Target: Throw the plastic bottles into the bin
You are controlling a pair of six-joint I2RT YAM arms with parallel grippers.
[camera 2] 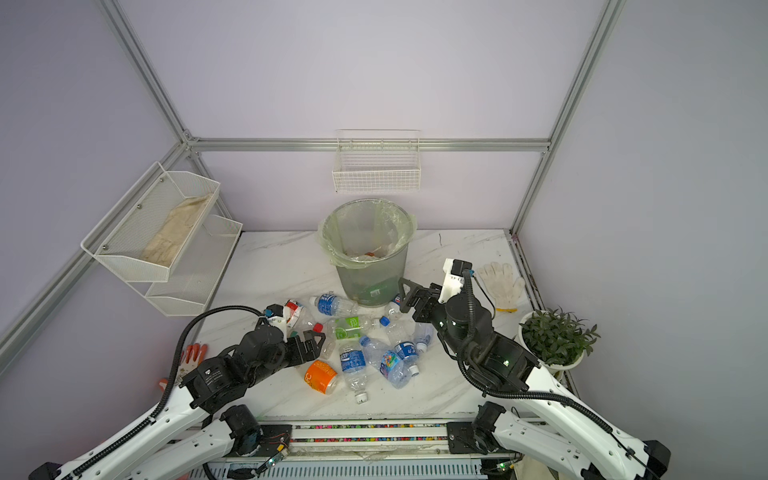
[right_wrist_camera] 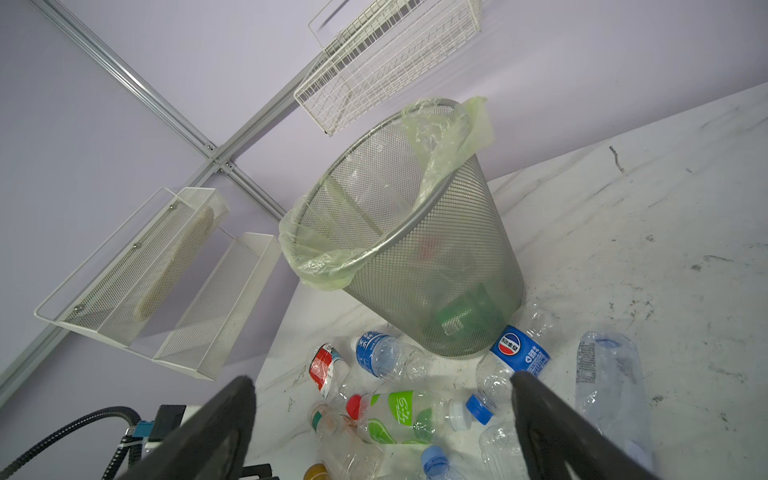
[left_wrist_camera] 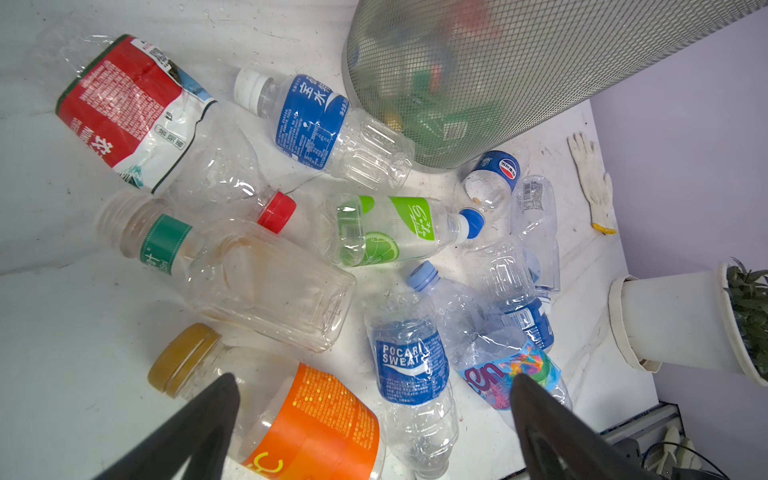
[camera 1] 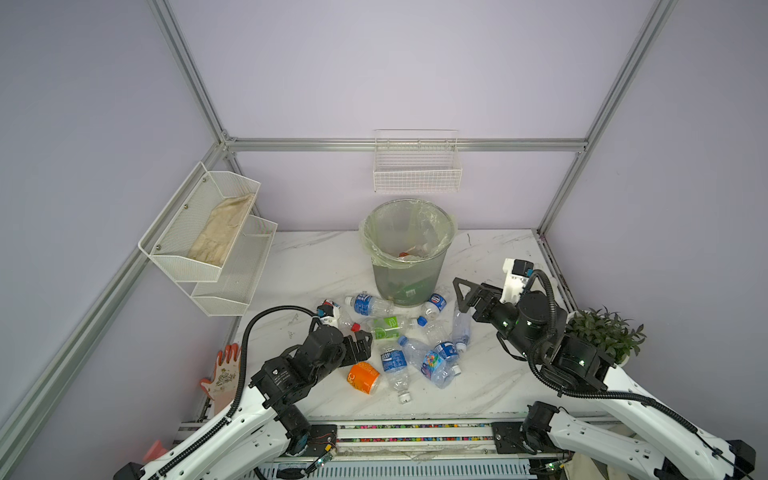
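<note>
Lying scattered on the white, marble-veined counter (camera 1: pixel 316 266), the plastic bottles (camera 1: pixel 392 359) are seen in a loose heap just in front of the bin (camera 1: pixel 399 282), the farthest ones right beside its base. Most are thin, clear and ribbed, several are crumpled flat, and glossy blue, red, green or multicoloured labels are wrapped around them. A squat orange-labelled bottle (camera 1: pixel 363 376) with a mustard lid is found at the heap's near edge.

The bin is shaped as a round, tapering basket of fine grey metal mesh, and a filmy pale green bag is folded over its rim (a few bottles can be made out through the mesh at the bottom).

The left gripper (camera 1: pixel 368 344) is poised low over the left side of the heap, its black jaws spread wide and gripping nothing. The right gripper (camera 1: pixel 459 296) is poised higher, just to the right of the bin, its jaws likewise parted and empty. A white wire basket (camera 1: pixel 415 174) is hung on the wall behind.
</note>
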